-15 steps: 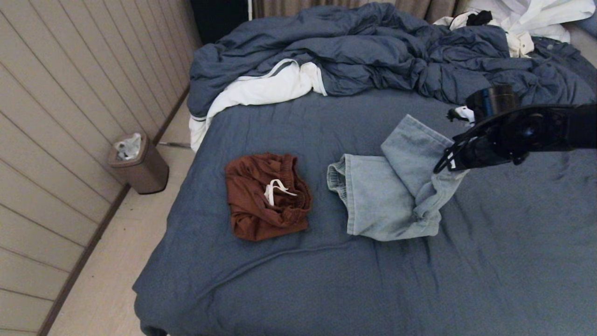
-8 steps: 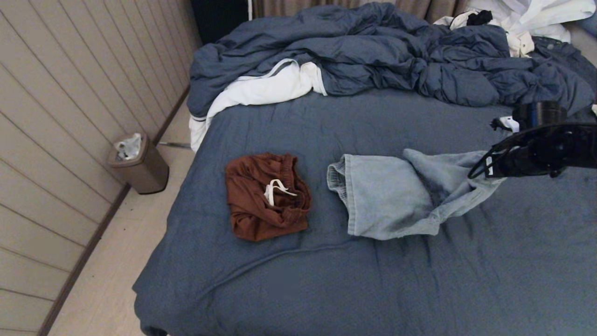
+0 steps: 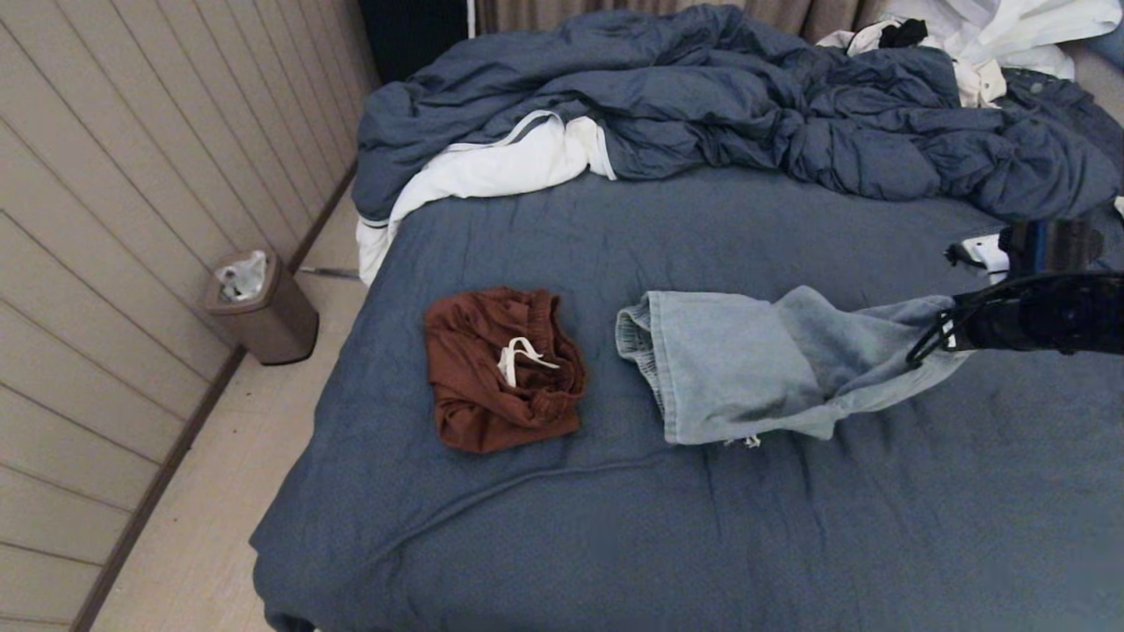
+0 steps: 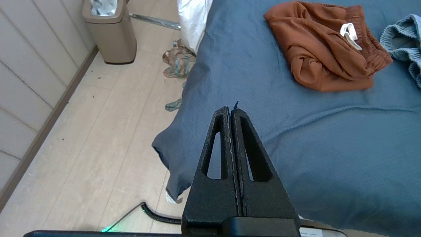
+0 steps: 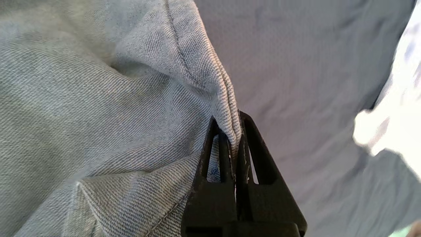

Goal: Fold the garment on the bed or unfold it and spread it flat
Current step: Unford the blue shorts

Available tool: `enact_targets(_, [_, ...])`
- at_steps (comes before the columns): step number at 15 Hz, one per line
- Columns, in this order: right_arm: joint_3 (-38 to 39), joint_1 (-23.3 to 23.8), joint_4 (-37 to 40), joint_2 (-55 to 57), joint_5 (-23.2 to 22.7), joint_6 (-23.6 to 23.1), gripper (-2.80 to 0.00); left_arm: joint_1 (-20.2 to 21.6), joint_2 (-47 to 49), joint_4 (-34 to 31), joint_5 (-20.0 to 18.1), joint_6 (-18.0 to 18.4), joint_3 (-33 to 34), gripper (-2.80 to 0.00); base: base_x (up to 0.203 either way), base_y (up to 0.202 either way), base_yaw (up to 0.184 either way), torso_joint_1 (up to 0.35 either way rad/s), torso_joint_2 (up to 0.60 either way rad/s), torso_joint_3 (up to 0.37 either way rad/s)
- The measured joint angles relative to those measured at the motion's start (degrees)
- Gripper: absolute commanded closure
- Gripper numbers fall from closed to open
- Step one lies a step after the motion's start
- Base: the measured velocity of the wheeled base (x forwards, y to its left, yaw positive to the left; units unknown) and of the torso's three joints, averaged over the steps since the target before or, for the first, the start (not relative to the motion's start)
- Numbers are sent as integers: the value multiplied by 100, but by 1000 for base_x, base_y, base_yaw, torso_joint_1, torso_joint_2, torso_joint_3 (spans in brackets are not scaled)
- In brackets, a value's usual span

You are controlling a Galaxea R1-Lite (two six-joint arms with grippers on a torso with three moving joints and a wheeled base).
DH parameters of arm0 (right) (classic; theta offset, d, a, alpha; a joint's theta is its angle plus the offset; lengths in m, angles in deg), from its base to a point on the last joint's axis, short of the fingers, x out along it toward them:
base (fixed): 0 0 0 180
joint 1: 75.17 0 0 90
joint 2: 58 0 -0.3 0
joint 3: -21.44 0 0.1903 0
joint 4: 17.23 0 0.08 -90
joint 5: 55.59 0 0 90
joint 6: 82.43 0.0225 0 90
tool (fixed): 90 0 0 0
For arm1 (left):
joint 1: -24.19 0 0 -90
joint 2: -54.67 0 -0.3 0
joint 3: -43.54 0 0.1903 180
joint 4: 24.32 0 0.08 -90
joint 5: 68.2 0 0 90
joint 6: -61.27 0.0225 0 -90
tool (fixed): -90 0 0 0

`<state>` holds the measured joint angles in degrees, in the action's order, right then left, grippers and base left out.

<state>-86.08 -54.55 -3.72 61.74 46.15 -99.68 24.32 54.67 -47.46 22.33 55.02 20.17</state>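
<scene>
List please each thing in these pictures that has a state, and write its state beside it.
Light denim shorts: partly unfolded, one hem lifted off the bed.
Rust shorts: bunched, lying on the sheet.
Right pincer: shut on the denim hem.
Left pincer: shut, holding nothing, above the bed's corner.
Duvet: rumpled.
Trash bin: open, something crumpled inside.

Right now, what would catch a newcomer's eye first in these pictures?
The right gripper, at the bed's right side, pinches a hem of the light denim shorts, stretching one leg rightward. Left of them lie rust-brown shorts, folded and untouched. The left gripper hangs shut beyond the bed's near-left corner.
</scene>
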Motion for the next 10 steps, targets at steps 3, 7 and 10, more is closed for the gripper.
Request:
enact_targets(3, [306, 100, -563, 14, -226, -218, 0, 5, 0, 0, 0, 4, 0, 0, 0, 0, 0, 0, 0, 0])
enact_targets(7, [882, 358, -1012, 3, -464, -242, 0, 0, 0, 0, 0, 2, 0, 0, 0, 0, 0, 0, 0, 0])
enact_targets(10, [1306, 463, -1341, 39, -481, -273, -280, 0, 0, 2, -1, 0, 0, 0, 0, 0, 0, 0, 0, 0])
